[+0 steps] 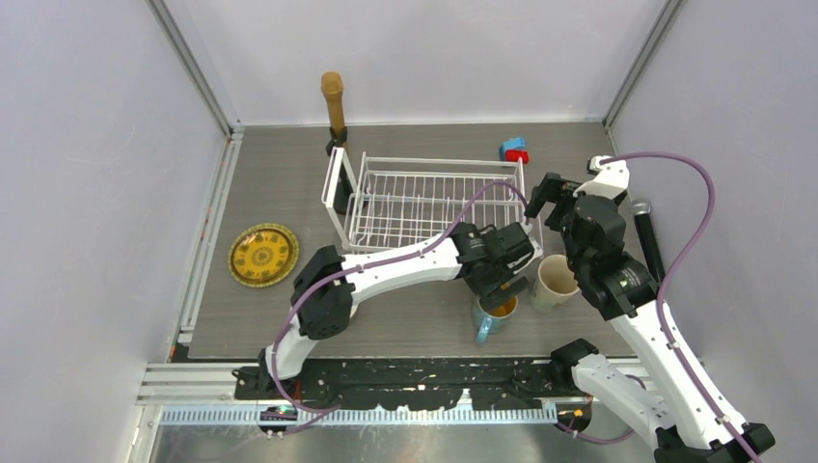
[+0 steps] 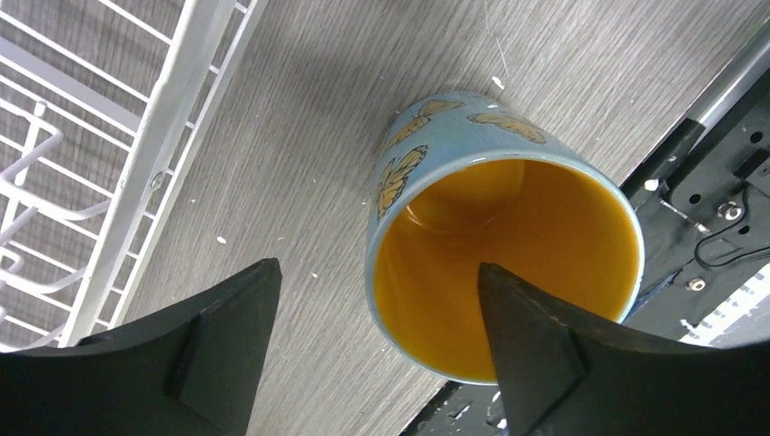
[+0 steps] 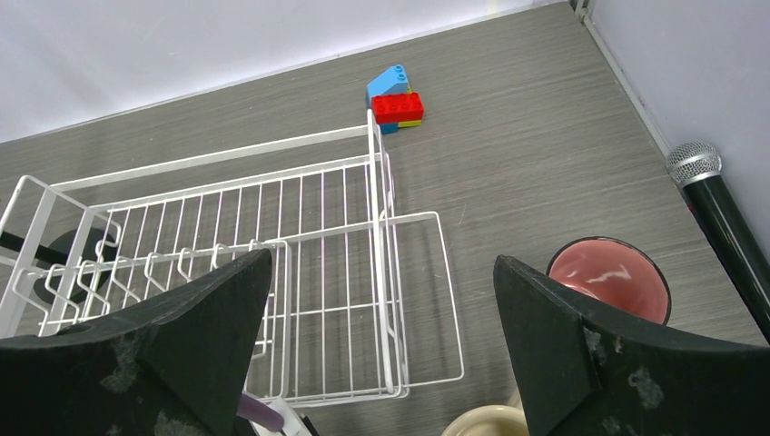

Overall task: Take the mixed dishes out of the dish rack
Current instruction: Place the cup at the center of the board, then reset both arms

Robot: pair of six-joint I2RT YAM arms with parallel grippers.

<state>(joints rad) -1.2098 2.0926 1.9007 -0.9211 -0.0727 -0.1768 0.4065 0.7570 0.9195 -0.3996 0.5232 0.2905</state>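
The main risk here is at the blue mug (image 2: 504, 263). The left fingers (image 2: 218, 354) are spread wide and grip nothing. In the left wrist view one tip sits in front of the mug's orange mouth and the other off to its left over bare bench (image 2: 300, 163), so they seem to straddle the mug wall. We cannot tell if either tip touches it. In our judgement, a sideways move before lifting would catch the rim and tip or drag the mug. It stands near the bench's front edge, at the lower middle of the top view, with the cream mug (image 1: 557, 280) just to its right. A shove could therefore knock one mug into the other or push the blue one toward the edge.

The right fingers (image 3: 581, 354) are also wide apart and hold nothing. They hang above the right end of the dish rack (image 3: 318, 236), and a low sweep could clip the pink mug (image 3: 610, 277) at the lower right of that view.

The blue mug is upright, pale blue with yellow butterflies outside, glossy orange inside and looks empty. We see no dishes in the rack. One tan plate (image 1: 262, 255) lies flat at the left, well apart from it.
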